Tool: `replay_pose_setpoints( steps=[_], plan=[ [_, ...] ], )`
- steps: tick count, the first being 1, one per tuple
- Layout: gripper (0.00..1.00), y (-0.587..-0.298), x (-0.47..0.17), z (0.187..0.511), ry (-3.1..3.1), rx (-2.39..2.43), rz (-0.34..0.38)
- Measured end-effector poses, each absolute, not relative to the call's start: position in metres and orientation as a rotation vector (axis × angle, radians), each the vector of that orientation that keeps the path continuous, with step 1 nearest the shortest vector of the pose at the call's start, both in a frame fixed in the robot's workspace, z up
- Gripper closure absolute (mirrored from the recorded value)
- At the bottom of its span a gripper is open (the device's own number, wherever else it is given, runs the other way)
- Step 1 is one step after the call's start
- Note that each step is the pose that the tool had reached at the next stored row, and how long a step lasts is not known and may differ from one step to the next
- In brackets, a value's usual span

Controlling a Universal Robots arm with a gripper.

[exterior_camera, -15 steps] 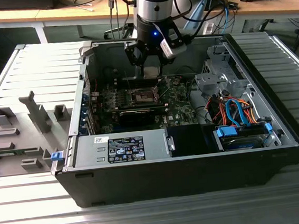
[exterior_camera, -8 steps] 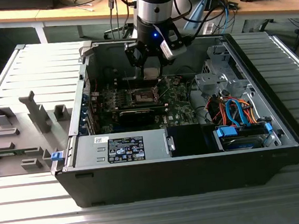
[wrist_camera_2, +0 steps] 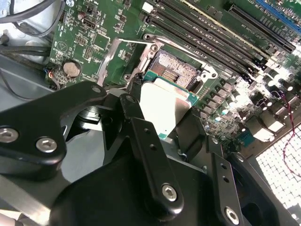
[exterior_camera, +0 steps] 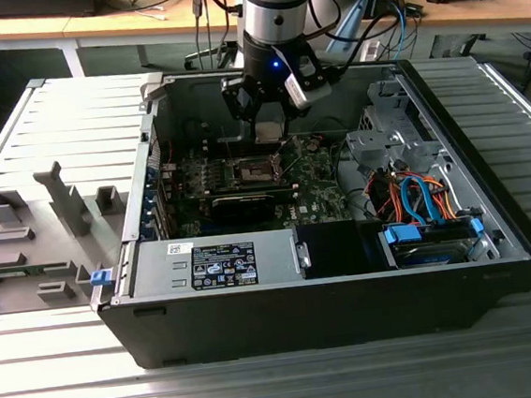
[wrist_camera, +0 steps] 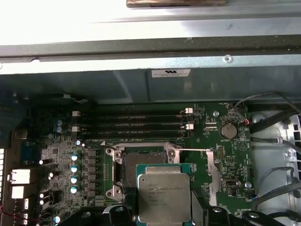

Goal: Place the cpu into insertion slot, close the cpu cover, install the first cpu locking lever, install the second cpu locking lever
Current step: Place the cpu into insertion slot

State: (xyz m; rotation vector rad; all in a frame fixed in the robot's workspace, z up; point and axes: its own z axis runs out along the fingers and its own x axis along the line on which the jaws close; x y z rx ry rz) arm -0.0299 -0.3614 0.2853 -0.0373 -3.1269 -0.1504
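Note:
My gripper (exterior_camera: pixel 270 114) is shut on the cpu (exterior_camera: pixel 270 125), a flat square chip with a silver-grey top, and holds it by two opposite edges just above the motherboard inside the open computer case. In both wrist views the cpu (wrist_camera: pixel 163 197) (wrist_camera_2: pixel 164 106) hangs close over one side of the insertion slot (wrist_camera: pixel 141 162) (wrist_camera_2: pixel 176 68), whose dark pin field lies uncovered. The black fingers (wrist_camera_2: pixel 134 110) flank the chip. A silver metal strip beside the socket looks like the raised cpu cover (wrist_camera: pixel 214 172). A thin wire lever (wrist_camera: pixel 193 149) sticks out from the socket's corner.
Long memory slots (wrist_camera: pixel 141 126) run beside the socket. A black card (exterior_camera: pixel 247 204) sits nearer the exterior camera. A power supply (exterior_camera: pixel 215 260), drive cage (exterior_camera: pixel 387 140) and orange and blue cables (exterior_camera: pixel 416 199) fill the case. A grey fixture rack (exterior_camera: pixel 34 240) stands at the exterior view's left.

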Motion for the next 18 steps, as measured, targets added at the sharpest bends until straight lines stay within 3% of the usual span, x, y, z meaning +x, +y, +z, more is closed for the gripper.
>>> replay_pose_setpoints(
  steps=[18],
  plan=[
    [0.46, -0.3646, -0.0299, 0.2779, -3.127, -0.037, -0.150]
  ],
)
